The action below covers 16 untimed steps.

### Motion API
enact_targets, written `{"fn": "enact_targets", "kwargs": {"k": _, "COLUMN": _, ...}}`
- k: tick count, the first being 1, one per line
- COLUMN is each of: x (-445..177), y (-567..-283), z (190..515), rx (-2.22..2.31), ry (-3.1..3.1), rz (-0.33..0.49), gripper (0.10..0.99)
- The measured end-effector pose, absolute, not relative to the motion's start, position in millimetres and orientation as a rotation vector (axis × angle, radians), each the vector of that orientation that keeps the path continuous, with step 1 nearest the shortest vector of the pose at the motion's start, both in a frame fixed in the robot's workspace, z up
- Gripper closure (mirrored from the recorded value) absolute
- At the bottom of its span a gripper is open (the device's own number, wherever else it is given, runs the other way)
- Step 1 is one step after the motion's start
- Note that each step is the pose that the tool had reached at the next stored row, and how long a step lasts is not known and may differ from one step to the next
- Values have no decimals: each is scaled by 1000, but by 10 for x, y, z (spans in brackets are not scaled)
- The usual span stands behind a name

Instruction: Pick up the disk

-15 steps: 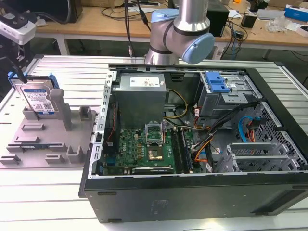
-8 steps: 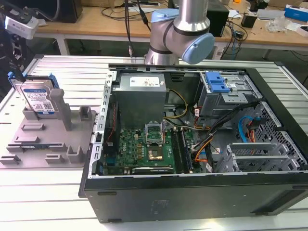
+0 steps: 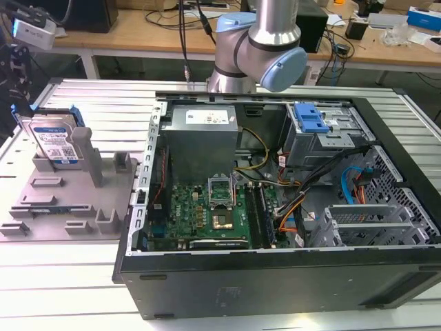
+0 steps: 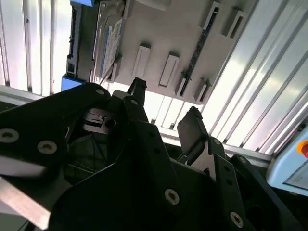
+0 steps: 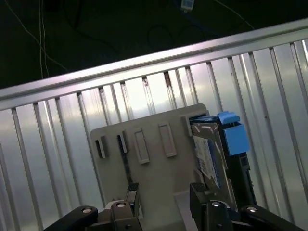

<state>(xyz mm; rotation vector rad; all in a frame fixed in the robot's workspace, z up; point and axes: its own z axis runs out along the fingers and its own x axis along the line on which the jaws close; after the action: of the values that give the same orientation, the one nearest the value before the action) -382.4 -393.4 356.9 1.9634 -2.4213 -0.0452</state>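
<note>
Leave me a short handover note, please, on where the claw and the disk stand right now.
The claw is open and empty, over the grey plate; in the first wrist view the gap between its fingers shows bare plate, not the disk.
The disk stands on edge in a slot of the plate, to the exterior view's left of the open computer case.
Done: nothing is gripped yet.
Left: the disk is not yet gripped or lifted.

Disk (image 3: 56, 143) upright on fixture plate (image 3: 76, 194)
</note>
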Motion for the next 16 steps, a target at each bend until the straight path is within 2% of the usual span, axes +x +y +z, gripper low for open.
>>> {"fn": "enact_targets", "kwargs": {"k": 16, "x": -3793, "y": -3931, "z": 3568, "rx": 2074, "ry": -2329, "rz": -40, "gripper": 545}}
